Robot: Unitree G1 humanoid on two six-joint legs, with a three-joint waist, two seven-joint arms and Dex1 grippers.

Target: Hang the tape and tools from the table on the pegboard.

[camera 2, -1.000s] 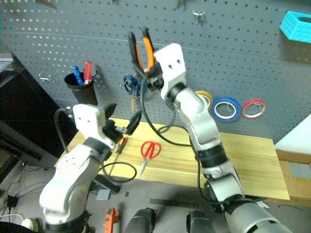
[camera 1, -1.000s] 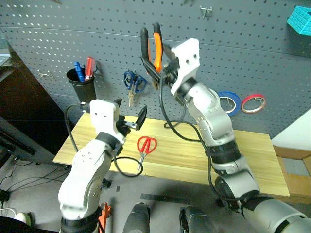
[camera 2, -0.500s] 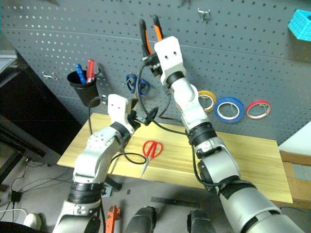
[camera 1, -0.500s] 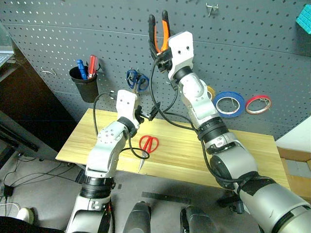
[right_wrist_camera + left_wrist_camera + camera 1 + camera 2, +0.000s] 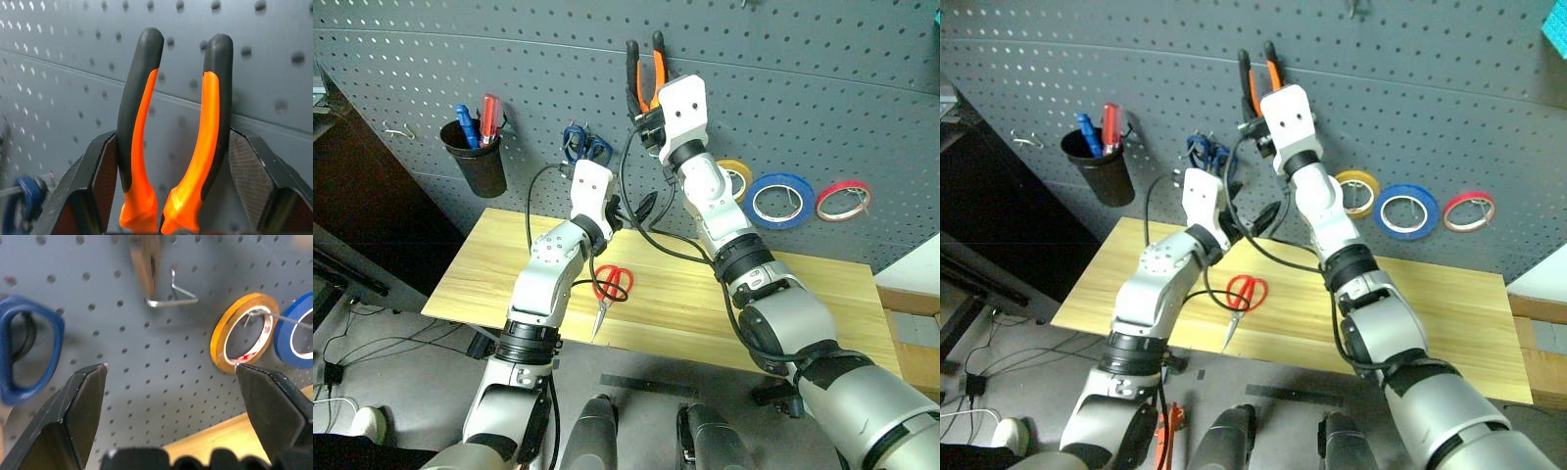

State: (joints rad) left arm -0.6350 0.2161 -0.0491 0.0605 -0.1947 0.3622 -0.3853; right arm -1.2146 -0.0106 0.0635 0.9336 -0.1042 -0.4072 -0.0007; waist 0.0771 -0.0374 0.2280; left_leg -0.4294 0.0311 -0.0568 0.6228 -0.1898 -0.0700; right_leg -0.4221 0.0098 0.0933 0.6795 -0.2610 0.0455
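Observation:
My right gripper [image 5: 644,116] is shut on the orange-and-black pliers [image 5: 646,69], holding them handles-up close against the dark grey pegboard [image 5: 822,88]. In the right wrist view the pliers [image 5: 171,147] stand between the two pads [image 5: 100,181]. My left gripper [image 5: 628,211] is open and empty, raised above the table [image 5: 803,304] and facing the board. The red-handled scissors [image 5: 610,284] lie on the wood below my left arm. The blue tape [image 5: 781,201] hangs on the board.
A yellow roll [image 5: 734,179] and a thin red roll [image 5: 843,199] hang beside the blue tape. Blue-handled scissors [image 5: 582,147] and a black cup [image 5: 475,166] of screwdrivers hang on the left. A bare metal hook [image 5: 171,298] is ahead of my left gripper.
Both arms have stretched toward the pegboard. The pliers now sit closer to the board, and my open left gripper has moved forward and right, away from the scissors. The camera has also shifted.

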